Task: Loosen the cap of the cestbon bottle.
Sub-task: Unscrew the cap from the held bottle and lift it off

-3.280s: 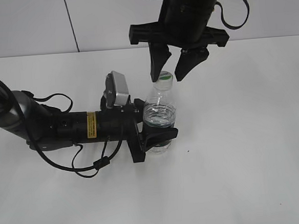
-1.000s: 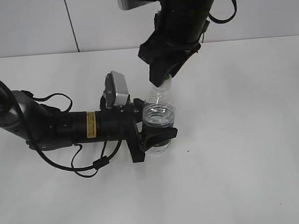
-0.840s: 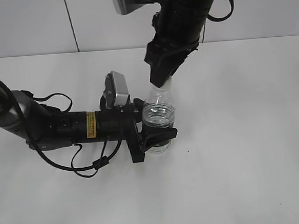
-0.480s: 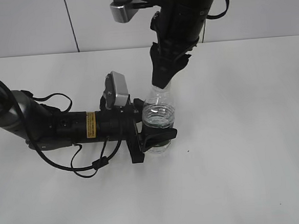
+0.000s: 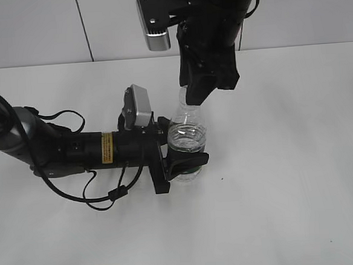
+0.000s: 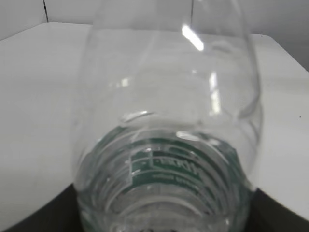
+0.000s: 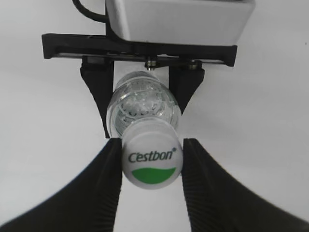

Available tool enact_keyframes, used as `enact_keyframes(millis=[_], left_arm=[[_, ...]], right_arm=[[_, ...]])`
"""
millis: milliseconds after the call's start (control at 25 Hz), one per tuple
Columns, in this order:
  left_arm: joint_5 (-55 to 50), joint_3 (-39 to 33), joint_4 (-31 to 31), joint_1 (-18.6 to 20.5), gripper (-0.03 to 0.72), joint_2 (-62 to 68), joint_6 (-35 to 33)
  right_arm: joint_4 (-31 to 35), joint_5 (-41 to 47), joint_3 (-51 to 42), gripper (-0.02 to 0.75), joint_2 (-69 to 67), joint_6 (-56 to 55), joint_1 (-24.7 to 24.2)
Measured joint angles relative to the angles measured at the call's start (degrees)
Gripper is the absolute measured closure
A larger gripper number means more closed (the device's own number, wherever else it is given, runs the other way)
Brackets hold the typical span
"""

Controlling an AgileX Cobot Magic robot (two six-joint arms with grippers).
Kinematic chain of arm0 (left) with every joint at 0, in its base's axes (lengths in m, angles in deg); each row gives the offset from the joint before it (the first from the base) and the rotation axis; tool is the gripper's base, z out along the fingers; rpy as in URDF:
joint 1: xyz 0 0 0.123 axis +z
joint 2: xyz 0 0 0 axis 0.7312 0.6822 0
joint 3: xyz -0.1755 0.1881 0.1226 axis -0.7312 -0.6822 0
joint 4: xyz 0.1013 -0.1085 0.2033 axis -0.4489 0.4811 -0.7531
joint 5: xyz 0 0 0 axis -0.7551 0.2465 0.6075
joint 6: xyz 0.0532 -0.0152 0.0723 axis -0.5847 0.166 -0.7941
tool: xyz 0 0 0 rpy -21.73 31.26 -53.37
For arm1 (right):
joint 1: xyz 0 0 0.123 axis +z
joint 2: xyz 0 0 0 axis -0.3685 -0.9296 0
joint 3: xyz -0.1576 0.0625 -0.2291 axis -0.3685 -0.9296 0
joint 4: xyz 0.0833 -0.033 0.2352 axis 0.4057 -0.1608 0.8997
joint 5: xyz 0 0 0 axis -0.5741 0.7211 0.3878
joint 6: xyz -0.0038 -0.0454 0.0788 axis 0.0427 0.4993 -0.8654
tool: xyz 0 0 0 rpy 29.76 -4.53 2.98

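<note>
The cestbon bottle (image 5: 185, 141) stands upright on the white table (image 5: 287, 161), its lower body clamped by the left gripper (image 5: 181, 162); from above, the right gripper (image 7: 150, 164) pinches the cap (image 7: 151, 160) (white, green patch), apparently touching both sides

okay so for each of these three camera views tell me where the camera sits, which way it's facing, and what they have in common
Exterior view: raised in front, slanting down at the table; shows both arms, left gripper round the bottle, right gripper over its top.
Left wrist view: low on the left arm, facing the bottle close up; its fingers barely show.
Right wrist view: above, looking down on the cap between its fingers, left gripper beyond.
All share the bottle.
</note>
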Motion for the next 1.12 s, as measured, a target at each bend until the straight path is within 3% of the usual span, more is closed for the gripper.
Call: enact_keyframes(millis=[560, 920, 1120], left_arm=[[0.46, 0.00, -0.09, 0.06, 0.283, 0.00, -0.06], [0.98, 0.00, -0.94, 0.06, 0.283, 0.00, 0.00], [1.00, 0.00, -0.95, 0.06, 0.283, 0.00, -0.12]], right_arm=[[0.00, 0.04, 0.04, 0.440, 0.00, 3.47, 0.07], [-0.49, -0.02, 0.04, 0.294, 0.00, 3.22, 0.07], [0.11, -0.18, 0.04, 0.274, 0.18, 1.04, 0.07]])
